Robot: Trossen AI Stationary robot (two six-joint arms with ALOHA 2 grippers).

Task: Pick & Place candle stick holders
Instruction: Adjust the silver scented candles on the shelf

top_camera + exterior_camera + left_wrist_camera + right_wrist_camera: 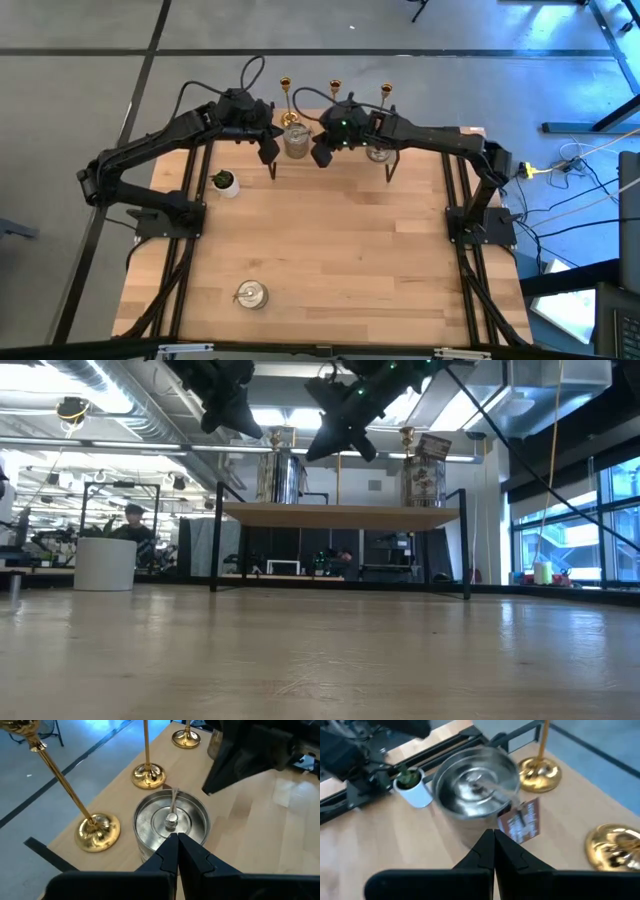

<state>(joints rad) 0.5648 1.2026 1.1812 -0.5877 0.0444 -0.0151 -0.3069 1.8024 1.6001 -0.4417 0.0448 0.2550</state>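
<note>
Holders lined up on the rear shelf

Both tools hang clenched and empty over the far edge of the bench [330, 250]. Left tool [176, 851] hovers above a silvery-glass holder [171, 822], right tool [493, 851] on the other side of the same one, near a brown tag. Three gold holders [286, 100] stand in a row behind them, apparently the collecting spot. One silvery holder [250, 294] waits alone near the front edge, likely next. A small plant pot [224, 183] sits nearby.
</note>
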